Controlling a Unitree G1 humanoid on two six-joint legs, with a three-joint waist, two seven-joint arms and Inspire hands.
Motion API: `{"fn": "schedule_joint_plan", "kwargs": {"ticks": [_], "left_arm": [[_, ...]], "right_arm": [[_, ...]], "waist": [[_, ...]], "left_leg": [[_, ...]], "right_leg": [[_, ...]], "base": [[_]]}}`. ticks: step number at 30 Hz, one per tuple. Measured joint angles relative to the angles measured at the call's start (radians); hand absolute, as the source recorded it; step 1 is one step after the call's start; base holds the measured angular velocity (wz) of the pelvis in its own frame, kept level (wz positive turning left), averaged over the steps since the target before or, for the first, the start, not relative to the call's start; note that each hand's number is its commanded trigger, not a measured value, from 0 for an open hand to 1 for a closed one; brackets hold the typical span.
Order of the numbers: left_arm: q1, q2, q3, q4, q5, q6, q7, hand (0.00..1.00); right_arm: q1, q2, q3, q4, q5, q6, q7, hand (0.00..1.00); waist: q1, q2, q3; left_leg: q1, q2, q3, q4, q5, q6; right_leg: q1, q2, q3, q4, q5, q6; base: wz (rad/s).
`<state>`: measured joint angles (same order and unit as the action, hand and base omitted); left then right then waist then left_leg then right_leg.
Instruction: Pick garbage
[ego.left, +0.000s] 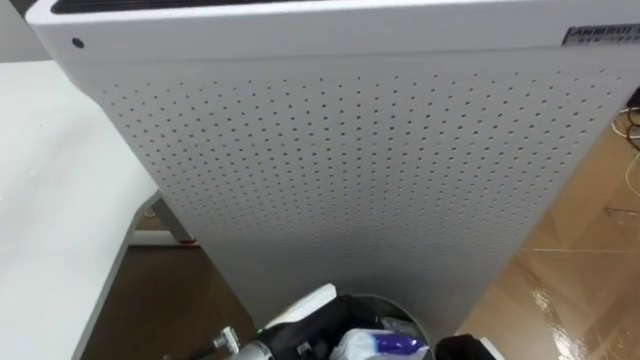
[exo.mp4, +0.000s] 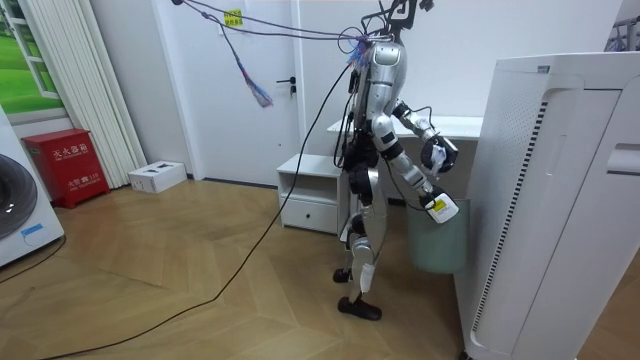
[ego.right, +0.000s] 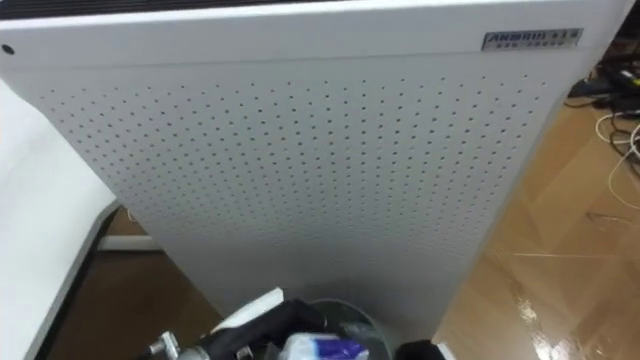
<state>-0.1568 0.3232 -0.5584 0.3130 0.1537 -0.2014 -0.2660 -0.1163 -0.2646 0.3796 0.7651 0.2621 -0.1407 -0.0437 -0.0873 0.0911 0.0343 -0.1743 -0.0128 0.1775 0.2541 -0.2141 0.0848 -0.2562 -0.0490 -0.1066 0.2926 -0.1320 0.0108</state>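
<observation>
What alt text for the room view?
Robot stands at a green bin beside a tall white appliance, right hand low at the bin's rim, left hand raised above it. White cabinet behind it, red box at the room view's left.

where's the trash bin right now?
The trash bin stands in the room view's right half, between the robot and the tall white perforated unit; in the eye views its rim shows bottom centre.

Wood floor (exo.mp4: 180, 275), green bin (exo.mp4: 435, 248), white unit (exo.mp4: 570, 220)
</observation>
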Motion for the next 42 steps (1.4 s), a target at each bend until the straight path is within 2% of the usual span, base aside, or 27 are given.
{"fn": "schedule_joint_plan", "kwargs": {"ticks": [1, 2, 3, 4, 5, 12, 17, 30, 37, 42], "left_arm": [[0.000, -0.003, 0.000, 0.026, 0.009, 0.000, 0.001, 1.00], [0.000, -0.003, -0.003, 0.045, 0.018, 0.000, 0.001, 0.74], [0.000, -0.005, -0.004, 0.056, 0.021, 0.000, 0.000, 0.27], [0.000, -0.014, -0.003, 0.078, 0.040, 0.000, 0.001, 0.03], [0.000, -0.024, -0.002, 0.098, 0.053, 0.000, 0.001, 0.00], [-0.006, -0.069, 0.009, 0.183, 0.113, -0.010, 0.018, 0.00], [-0.005, -0.071, 0.008, 0.203, 0.175, -0.010, 0.030, 0.00], [-0.004, -0.070, 0.008, 0.230, 0.178, -0.039, 0.087, 0.00], [-0.003, -0.066, 0.007, 0.230, 0.178, -0.040, 0.129, 0.00], [-0.003, -0.060, 0.008, 0.230, 0.179, -0.041, 0.147, 0.00]], "right_arm": [[-0.007, 0.000, 0.001, -0.012, 0.003, 0.000, 0.012, 1.00], [-0.013, 0.001, 0.001, -0.021, 0.004, -0.001, 0.021, 1.00], [-0.016, 0.002, 0.001, -0.023, 0.004, -0.002, 0.025, 1.00], [-0.017, 0.007, 0.000, -0.028, 0.004, -0.003, 0.027, 1.00], [-0.017, 0.010, 0.000, -0.033, 0.003, -0.003, 0.035, 1.00], [-0.019, 0.027, -0.006, -0.035, 0.001, -0.006, 0.072, 1.00], [-0.012, 0.030, -0.010, -0.034, -0.016, -0.013, 0.092, 1.00], [-0.003, 0.023, -0.008, -0.026, -0.036, -0.012, 0.111, 1.00], [-0.004, 0.024, -0.006, -0.026, -0.028, -0.012, 0.114, 1.00], [-0.001, 0.024, -0.003, -0.026, -0.028, -0.012, 0.133, 1.00]], "waist": [[-0.001, -0.003, 0.0002], [-0.001, -0.007, -0.0004], [-0.002, -0.007, -0.0005], [-0.005, -0.008, -0.0008], [-0.004, -0.009, -0.0002], [-0.006, -0.014, 0.0004], [-0.009, -0.018, 0.0018], [-0.010, -0.017, 0.0012], [0.011, -0.015, -0.0001], [0.011, -0.014, -0.0004]], "left_leg": [[-0.009, 0.000, 0.004, 0.004, 0.000, 0.000], [-0.015, 0.000, 0.009, 0.005, 0.000, 0.000], [-0.017, 0.000, 0.010, 0.006, 0.000, 0.000], [-0.022, 0.000, 0.010, 0.009, 0.000, 0.000], [-0.026, 0.000, 0.012, 0.012, 0.000, 0.000], [-0.042, 0.000, 0.033, 0.023, 0.000, 0.001], [-0.081, 0.000, 0.034, 0.047, 0.002, 0.004], [-0.092, 0.000, 0.037, 0.055, 0.002, 0.004], [-0.095, 0.000, 0.038, 0.055, 0.002, 0.004], [-0.099, -0.001, 0.039, 0.066, 0.002, 0.004]], "right_leg": [[-0.010, -0.001, 0.001, 0.002, 0.000, 0.000], [-0.018, -0.002, 0.001, 0.003, 0.000, -0.001], [-0.020, -0.002, 0.001, 0.003, 0.001, -0.001], [-0.025, -0.002, 0.003, 0.004, 0.001, -0.001], [-0.033, -0.002, 0.008, 0.012, 0.001, -0.001], [-0.063, -0.002, 0.024, 0.036, 0.002, -0.003], [-0.099, -0.005, 0.024, 0.046, 0.007, -0.011], [-0.113, -0.007, 0.022, 0.060, 0.003, -0.015], [-0.124, -0.009, 0.019, 0.075, 0.001, -0.016], [-0.130, -0.011, 0.018, 0.091, -0.004, -0.019]], "base": [[-0.14], [-0.12], [-0.07], [-0.05], [-0.05], [-0.10], [0.00], [0.00], [0.00], [0.00]]}}
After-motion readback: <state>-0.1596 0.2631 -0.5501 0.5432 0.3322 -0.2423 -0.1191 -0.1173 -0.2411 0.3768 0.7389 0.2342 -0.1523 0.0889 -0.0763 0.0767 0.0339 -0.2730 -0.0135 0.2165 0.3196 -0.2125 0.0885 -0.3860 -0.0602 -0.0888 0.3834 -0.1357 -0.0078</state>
